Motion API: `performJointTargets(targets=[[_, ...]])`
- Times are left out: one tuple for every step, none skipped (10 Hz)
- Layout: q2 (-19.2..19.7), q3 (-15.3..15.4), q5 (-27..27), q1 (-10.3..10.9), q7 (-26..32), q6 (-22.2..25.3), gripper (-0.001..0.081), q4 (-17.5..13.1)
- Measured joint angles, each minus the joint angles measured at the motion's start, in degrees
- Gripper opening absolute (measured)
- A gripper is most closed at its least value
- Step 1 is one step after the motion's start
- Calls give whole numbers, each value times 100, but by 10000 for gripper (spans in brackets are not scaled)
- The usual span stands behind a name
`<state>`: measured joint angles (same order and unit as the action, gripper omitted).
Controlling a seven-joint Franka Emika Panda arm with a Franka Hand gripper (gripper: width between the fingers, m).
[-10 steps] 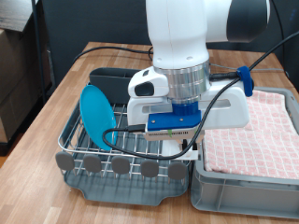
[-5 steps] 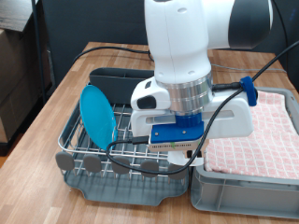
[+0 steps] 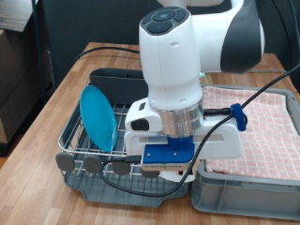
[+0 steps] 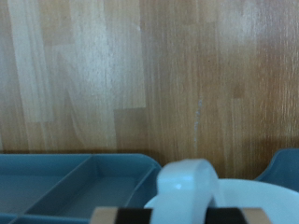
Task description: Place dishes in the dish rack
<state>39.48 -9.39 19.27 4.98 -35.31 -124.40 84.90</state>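
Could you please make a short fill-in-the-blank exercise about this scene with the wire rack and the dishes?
1. The round light-blue plate stands on its ____ in the silver wire dish rack.
2. The rack rests on a table made of ____.
3. The pink-checked cloth lies on a grey plastic ____.
4. In the wrist view, the handle of a ____ mug shows.

Missing words: edge; wood; crate; white

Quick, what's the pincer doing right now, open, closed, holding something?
Pincer: low over the large silver wire dish rack; almost closed, holding the white mug by its handle.
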Motion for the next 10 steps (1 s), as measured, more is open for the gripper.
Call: performJointTargets(targets=[[50, -4, 1, 0, 0, -69, 66, -2], [75, -4, 6, 0, 0, -123, 66, -5], [86, -4, 14, 0, 0, -130, 66, -5], [92, -5, 15, 0, 0, -154, 66, -5], [99, -9, 15, -1, 0, -163, 66, -5], [110, -22, 14, -1, 0, -165, 117, -5], [122, -38, 14, -4, 3, -167, 117, -7], [123, -46, 14, -5, 3, -165, 279, -9], [127, -60, 11, -7, 4, -144, 279, -8], [132, -74, 10, -9, 7, -126, 463, -9]])
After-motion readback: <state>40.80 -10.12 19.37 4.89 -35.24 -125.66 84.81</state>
